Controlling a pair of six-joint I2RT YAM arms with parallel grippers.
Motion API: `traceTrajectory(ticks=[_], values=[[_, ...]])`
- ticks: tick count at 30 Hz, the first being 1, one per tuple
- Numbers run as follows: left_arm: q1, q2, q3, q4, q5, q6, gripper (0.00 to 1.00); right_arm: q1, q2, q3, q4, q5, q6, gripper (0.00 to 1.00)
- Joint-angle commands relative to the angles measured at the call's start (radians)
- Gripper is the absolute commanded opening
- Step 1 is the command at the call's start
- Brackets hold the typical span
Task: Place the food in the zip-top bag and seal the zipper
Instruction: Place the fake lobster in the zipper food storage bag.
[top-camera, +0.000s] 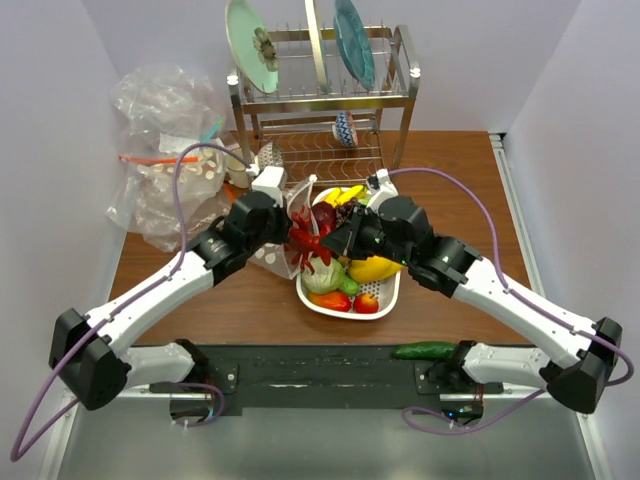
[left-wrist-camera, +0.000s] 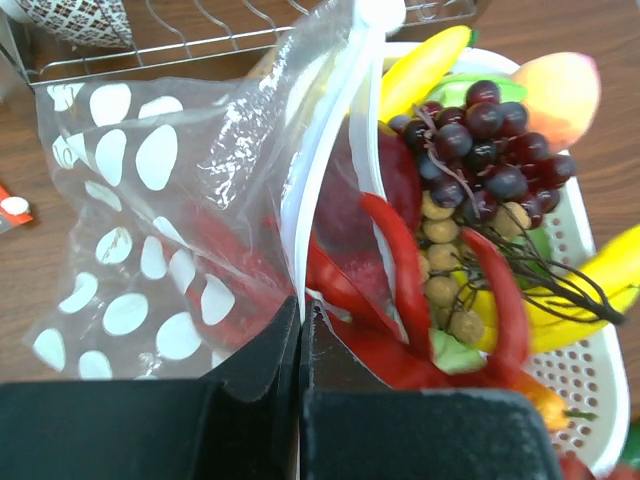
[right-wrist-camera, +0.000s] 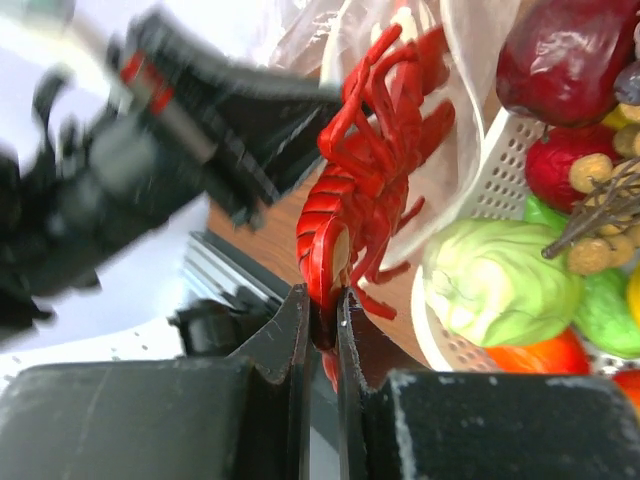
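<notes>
My left gripper (left-wrist-camera: 301, 305) is shut on the mouth edge of the clear white-dotted zip-top bag (left-wrist-camera: 130, 200) and holds it up beside the white tray (top-camera: 388, 297). The zipper strip (left-wrist-camera: 325, 150) runs up from the jaws. My right gripper (right-wrist-camera: 322, 300) is shut on the tail of the red lobster (right-wrist-camera: 370, 170), whose claws reach into the bag mouth and show red through the plastic (left-wrist-camera: 395, 250). From above, the lobster (top-camera: 303, 243) hangs between the two grippers (top-camera: 290, 232) (top-camera: 336, 243). A dark red apple (right-wrist-camera: 570, 60) lies in the tray.
The tray also holds dark grapes (left-wrist-camera: 480, 140), bananas (left-wrist-camera: 420, 70), a peach (left-wrist-camera: 560, 90) and a pale green cabbage (right-wrist-camera: 500, 280). A dish rack (top-camera: 320, 100) stands behind. A bulky clear bag (top-camera: 165, 150) sits back left. A cucumber (top-camera: 424, 350) lies near the right arm's base.
</notes>
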Motion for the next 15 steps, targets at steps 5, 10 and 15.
traceTrajectory(ticks=[5,10,15], values=[[-0.031,-0.123,-0.175,0.163,-0.015,-0.006,0.0,-0.089,0.043,0.019,0.157,-0.14,0.176,0.0],[-0.033,-0.139,-0.254,0.201,-0.064,0.016,0.0,-0.146,0.028,0.013,0.14,-0.196,0.208,0.0],[-0.033,-0.146,-0.302,0.248,-0.076,0.03,0.0,-0.201,0.008,0.017,0.131,-0.238,0.216,0.0]])
